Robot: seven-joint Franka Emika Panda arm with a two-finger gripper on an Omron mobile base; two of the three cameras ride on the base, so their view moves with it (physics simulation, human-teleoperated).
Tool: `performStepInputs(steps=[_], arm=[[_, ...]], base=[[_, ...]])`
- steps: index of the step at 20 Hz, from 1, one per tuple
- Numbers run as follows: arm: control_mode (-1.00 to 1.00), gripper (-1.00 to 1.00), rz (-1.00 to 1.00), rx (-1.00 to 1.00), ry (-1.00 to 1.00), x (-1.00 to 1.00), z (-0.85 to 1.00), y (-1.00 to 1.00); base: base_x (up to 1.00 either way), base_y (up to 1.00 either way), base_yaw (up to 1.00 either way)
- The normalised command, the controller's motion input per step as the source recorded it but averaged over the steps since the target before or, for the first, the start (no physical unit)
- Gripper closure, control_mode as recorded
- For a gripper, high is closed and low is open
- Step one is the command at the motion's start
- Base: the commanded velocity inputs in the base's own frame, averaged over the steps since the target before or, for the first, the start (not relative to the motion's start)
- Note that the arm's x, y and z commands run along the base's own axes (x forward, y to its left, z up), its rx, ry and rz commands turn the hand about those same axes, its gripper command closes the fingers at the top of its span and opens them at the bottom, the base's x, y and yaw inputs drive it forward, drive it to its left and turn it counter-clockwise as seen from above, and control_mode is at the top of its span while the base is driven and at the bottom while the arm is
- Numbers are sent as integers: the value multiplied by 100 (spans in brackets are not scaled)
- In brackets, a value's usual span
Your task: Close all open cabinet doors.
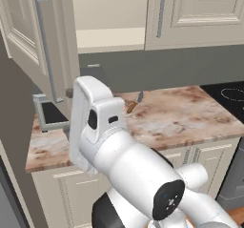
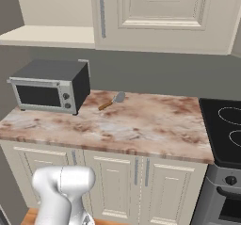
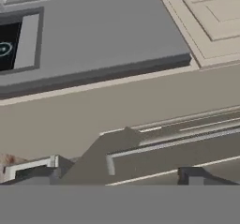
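- The open cabinet door (image 1: 28, 36) hangs at the upper left of the left base view, swung out from the wall cabinet toward the robot, its raised-panel face and long grey bar handle (image 1: 46, 46) turned to the room. The cabinet shelf (image 1: 109, 38) shows behind it.
- A second wall-cabinet door (image 1: 195, 12), to the right of that opening, sits flush with its frame and looks shut; in the right base view it (image 2: 164, 17) stands above the bench (image 2: 141, 125).
- The claw (image 3: 117, 174) is spread wide and holds nothing; in the hand view its two dark tips rise at the bottom, with a grey bar just above them, probably the handle, though the angle makes that uncertain.
- In the left base view the arm's white wrist (image 1: 93, 122) stands just beside the lower edge of the open door; whether they touch cannot be told.
- The door reads as a stiff, rigid panel on hinges: likely light to swing, not fragile, and it should turn as one piece with no flex.
- The painted face looks smooth, so a flat push could slide; a push far from the hinge, near the handle side, should need the least effort.
- The bar handle is the one part that can be gripped, but a push on the panel probably suffices.
- A toaster oven (image 2: 49, 87) and a spatula (image 2: 112, 100) rest on the bench below, apart from the door's swing.
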Motion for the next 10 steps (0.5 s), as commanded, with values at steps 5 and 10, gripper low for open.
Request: performStepInputs(steps=[5, 10], arm=[[-100, -100, -1, -17, -8, 4, 0, 28], [-100, -100, -9, -10, -8, 13, 0, 21]], base=[[0, 0, 0], [0, 0, 0]])
